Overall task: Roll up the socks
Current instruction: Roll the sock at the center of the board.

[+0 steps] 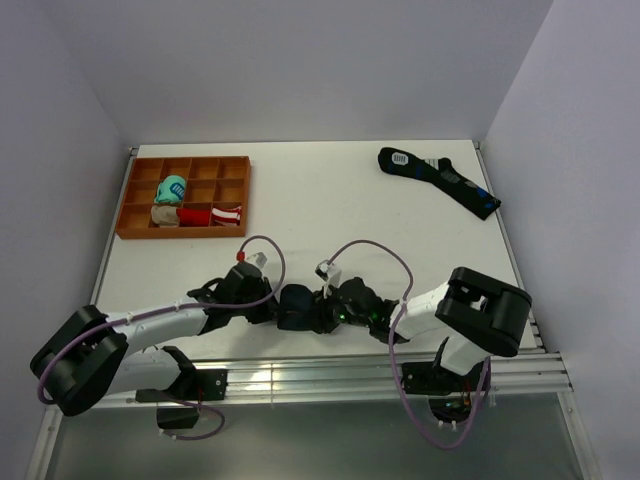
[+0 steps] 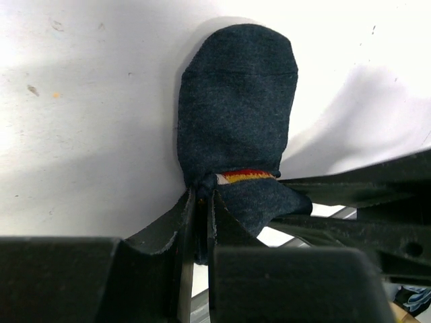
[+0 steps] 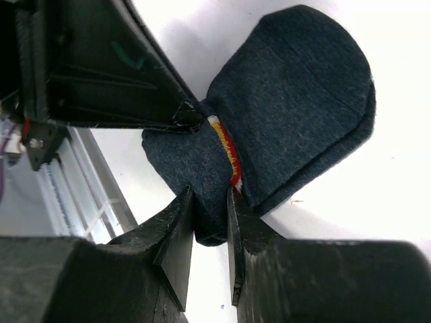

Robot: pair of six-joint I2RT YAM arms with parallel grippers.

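Socks (image 2: 236,108) soft, light, floppy. My left pincer (image 2: 203,199) clamps striped cuff end, 6 o'clock; right pincer (image 3: 210,205) nips same end. Cuff edge looks best hold.

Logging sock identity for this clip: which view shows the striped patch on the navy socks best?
Right wrist: the striped patch runs unobstructed across the socks, all three colours distinct. Left wrist shows a shorter stretch at the fold. In top external the socks are a dark lump, no patch visible.
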